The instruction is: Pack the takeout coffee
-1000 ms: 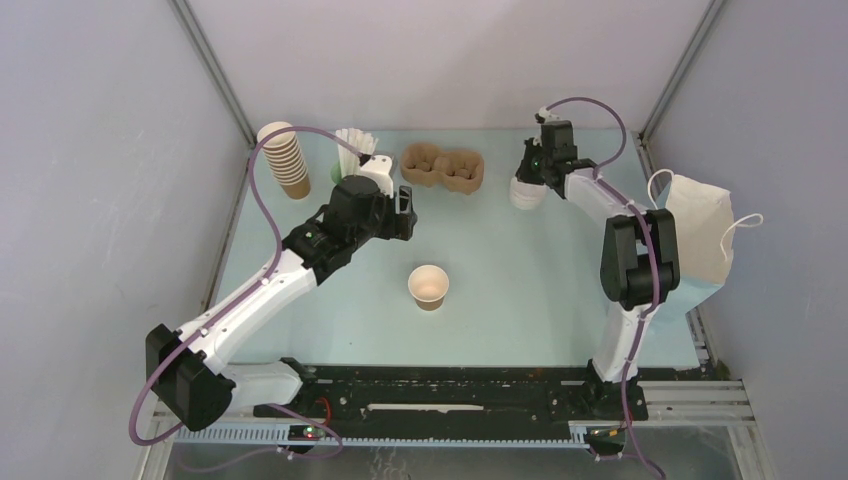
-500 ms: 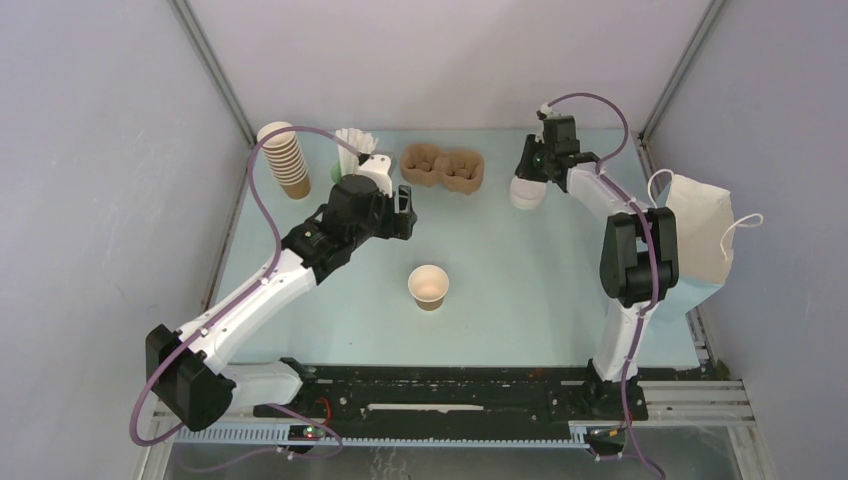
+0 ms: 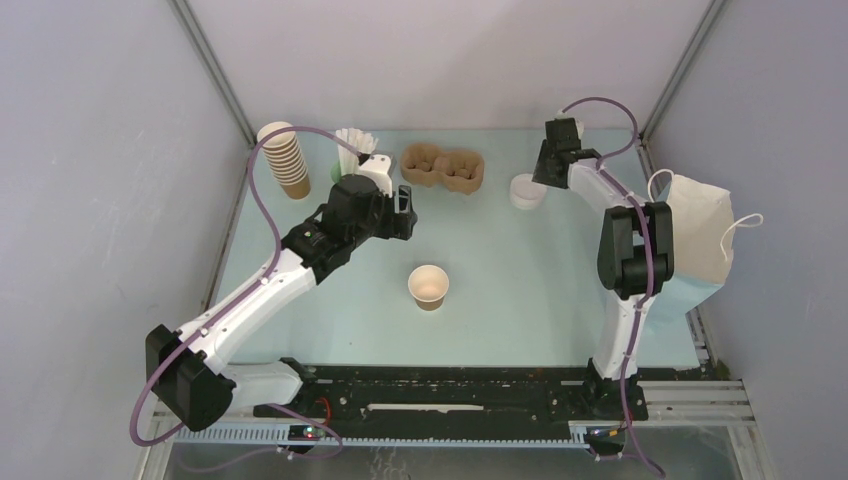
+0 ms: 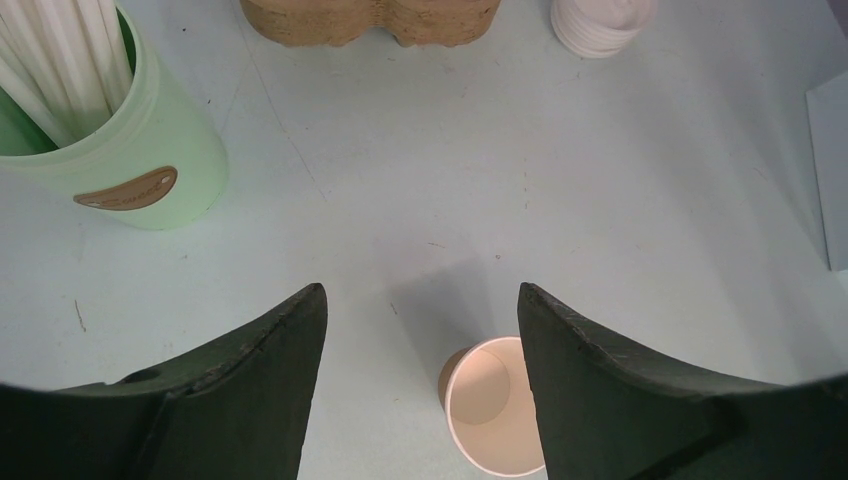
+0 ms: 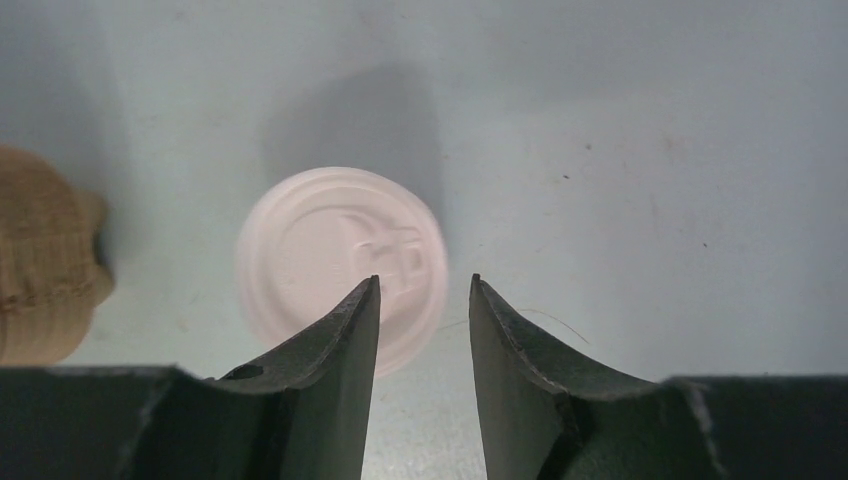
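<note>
Takeout coffee cup (image 3: pixel 429 286) stands upright mid-table, nearer the front edge: brown paper outside, pale inside (open-topped). The left gripper (image 4: pixel 422 300) hangs just beyond it, jaws wide apart and empty. The right gripper (image 5: pixel 424 285), jaws partly parted and empty, hovers over the white lids (image 5: pixel 340 262) near the far edge.

Nothing can be read: the brown label (image 4: pixel 125 188) on the mint-green cup (image 4: pixel 165 140) is too blurred.
</note>
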You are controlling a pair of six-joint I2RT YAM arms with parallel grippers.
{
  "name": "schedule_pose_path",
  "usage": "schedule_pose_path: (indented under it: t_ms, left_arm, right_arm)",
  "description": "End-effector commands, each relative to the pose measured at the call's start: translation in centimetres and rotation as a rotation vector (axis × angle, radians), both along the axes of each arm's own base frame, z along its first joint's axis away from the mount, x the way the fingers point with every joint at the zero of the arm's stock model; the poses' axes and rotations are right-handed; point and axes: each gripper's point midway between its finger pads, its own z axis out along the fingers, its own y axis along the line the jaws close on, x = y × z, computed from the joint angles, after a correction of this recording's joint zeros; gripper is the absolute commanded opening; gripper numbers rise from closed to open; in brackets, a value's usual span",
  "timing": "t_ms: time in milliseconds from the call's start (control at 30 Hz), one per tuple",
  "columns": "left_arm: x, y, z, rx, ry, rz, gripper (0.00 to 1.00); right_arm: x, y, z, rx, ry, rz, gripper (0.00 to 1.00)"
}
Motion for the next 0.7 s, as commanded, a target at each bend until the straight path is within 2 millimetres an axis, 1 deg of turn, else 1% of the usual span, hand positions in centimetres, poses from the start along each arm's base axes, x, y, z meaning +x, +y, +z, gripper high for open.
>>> schedule_pose_path:
  t_ms: [0,167,367,633,667]
  left_arm:
    - [0.1,0.1,0.3,-0.017,-0.02,-0.004,0.75]
    - [0.1,0.0,0.3,-0.021,-0.017,-0.009,0.75]
    - [0.1,0.0,0.3,-0.023,-0.016,-0.009,0.75]
    - [0.2,0.0,0.2,-0.024,-0.012,-0.008,0.75]
    - [0.2,0.0,0.2,-0.026,-0.013,-0.008,0.75]
  right_arm:
    - [0.3,-1.7,-0.1,-0.024,0.009,-0.095,0.47]
    - [0.6,-1.6,-1.2,0.001,0.027,-0.093,0.46]
    - [0.9,-1.2,-1.4,0.03,0.024,-0.076,0.41]
    - [0.9,-1.2,-1.6,0.032,0.029,-0.078,0.25]
    - [0.8,-1.2,-1.6,0.034,0.029,-0.077,0.25]
